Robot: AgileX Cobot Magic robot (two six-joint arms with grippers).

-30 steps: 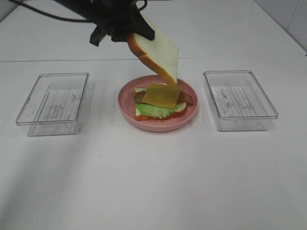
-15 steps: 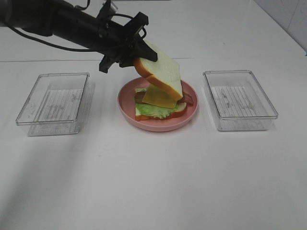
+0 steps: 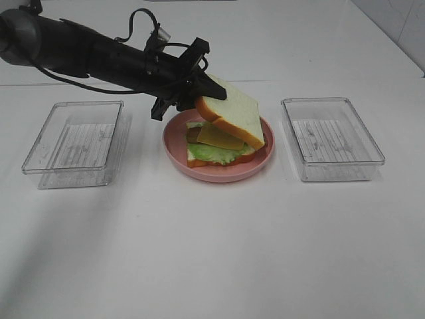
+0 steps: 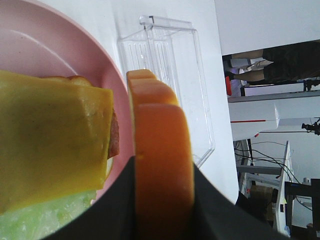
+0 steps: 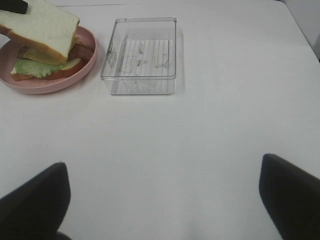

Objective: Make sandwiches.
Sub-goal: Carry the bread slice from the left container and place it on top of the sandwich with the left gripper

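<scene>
Either side of the pink plate point(image 3: 199, 171), clear trays point(image 3: 74, 141) point(image 3: 331, 136); left fingers point(image 3: 192, 80) pinching tilted bread slice point(image 3: 232, 118), right fingers point(image 5: 35, 200) spread.

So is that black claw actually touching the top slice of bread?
Touching. In the left wrist view the left gripper has its black fingers pressed against both sides of the bread slice, with no gap.

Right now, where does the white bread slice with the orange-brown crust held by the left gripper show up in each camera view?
Exterior high: white bread slice, tilted over the pink round plate, centre.
Left wrist: seen edge-on, orange crust between the dark fingers.
Right wrist: top left corner, above the stack.
Shared landmark: the pink plate.
</scene>
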